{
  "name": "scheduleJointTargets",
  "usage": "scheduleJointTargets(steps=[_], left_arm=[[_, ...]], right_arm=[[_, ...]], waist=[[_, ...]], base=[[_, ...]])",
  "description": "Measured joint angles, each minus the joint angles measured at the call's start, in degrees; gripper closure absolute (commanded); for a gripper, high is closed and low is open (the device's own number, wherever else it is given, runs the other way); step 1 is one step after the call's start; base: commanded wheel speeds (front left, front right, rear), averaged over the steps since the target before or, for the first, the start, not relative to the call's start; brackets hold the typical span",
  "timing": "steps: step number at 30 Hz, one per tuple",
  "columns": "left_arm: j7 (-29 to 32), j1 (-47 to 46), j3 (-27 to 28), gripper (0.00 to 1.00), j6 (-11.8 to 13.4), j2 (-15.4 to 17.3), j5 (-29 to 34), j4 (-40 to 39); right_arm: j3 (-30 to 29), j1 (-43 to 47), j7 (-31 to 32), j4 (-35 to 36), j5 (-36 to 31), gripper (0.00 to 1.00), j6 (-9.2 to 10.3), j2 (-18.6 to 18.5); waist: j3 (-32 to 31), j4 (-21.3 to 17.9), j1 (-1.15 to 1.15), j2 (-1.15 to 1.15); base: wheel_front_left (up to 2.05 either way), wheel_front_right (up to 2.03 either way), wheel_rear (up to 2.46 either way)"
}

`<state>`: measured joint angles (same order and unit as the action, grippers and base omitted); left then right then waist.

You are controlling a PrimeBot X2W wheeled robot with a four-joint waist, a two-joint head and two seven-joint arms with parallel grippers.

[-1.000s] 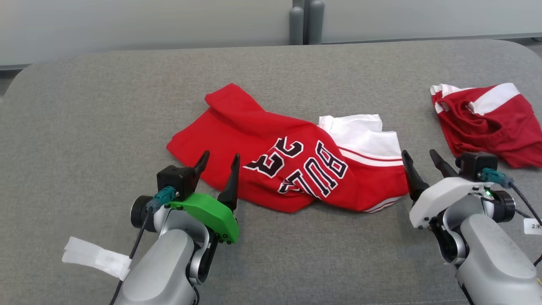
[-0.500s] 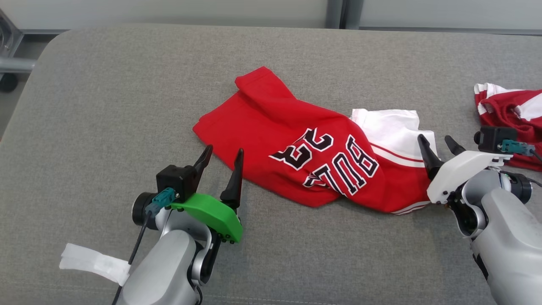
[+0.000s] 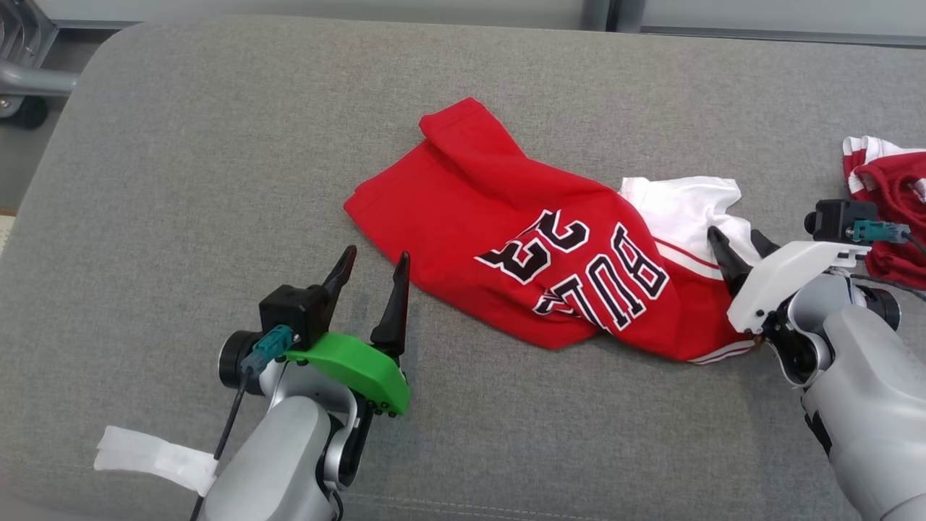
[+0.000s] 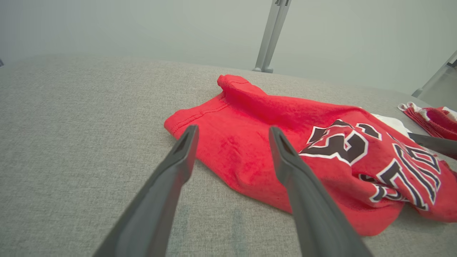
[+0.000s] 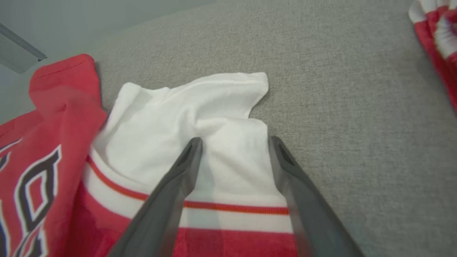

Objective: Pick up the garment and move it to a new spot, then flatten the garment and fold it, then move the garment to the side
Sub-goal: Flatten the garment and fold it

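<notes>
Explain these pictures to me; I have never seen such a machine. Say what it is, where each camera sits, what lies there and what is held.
This is a two-armed robot; each arm ends in a gripper with two long dark fingers. The wide picture comes from a camera on its head, looking down. There the left gripper, with the green cover, points at the near edge of a red jersey crumpled on a grey padded surface. The right gripper, with the white cover, is at the jersey's white part. The other two pictures come from a camera on each wrist, looking along that gripper's fingers. Both grippers are open; nothing is held. A second red-and-white garment lies at the far right.
</notes>
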<state>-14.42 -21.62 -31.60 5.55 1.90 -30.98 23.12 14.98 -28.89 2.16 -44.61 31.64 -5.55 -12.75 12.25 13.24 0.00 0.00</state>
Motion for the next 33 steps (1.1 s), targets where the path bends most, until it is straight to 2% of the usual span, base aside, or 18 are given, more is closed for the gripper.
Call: scheduleJointTargets(steps=[1,4,5,13,22,33], left_arm=[[0.0,0.1,0.0,0.0,0.0,0.0,0.0,-0.1],[0.0,0.4,0.3,0.0,0.0,0.0,0.2,-0.3],[0.0,0.5,0.4,0.0,0.0,0.0,0.4,-0.4],[0.0,1.8,2.9,0.0,0.3,0.3,0.6,-1.5],[0.0,2.5,4.1,0.0,0.5,0.5,1.3,-2.3],[0.0,5.3,6.4,0.0,0.6,0.8,1.5,-3.2]], right_arm=[[0.0,-0.4,0.0,-0.2,0.0,0.54,-0.09,-0.1],[0.3,-1.5,-0.3,-0.3,0.0,0.94,-0.48,-0.4],[0.4,-1.9,-0.7,-0.3,-0.1,1.0,-0.51,-0.5],[4.0,-3.1,-4.3,1.6,-0.5,1.0,-1.49,0.3],[9.0,-2.8,-6.9,4.6,-1.0,1.0,-1.51,1.1],[19.4,6.0,-9.5,12.3,0.6,1.0,-1.51,2.8]], waist=[[0.1,0.0,0.0,0.0],[0.4,0.0,0.0,0.0],[0.4,-0.1,0.0,0.0],[0.3,-1.7,0.0,0.0],[-0.4,-4.5,0.0,0.0],[-3.0,-8.0,0.0,0.0]], base=[[0.0,0.0,0.0],[0.0,0.0,0.0],[0.0,0.0,0.0],[0.0,0.0,0.0],[0.0,0.0,0.0],[0.0,0.0,0.0]])
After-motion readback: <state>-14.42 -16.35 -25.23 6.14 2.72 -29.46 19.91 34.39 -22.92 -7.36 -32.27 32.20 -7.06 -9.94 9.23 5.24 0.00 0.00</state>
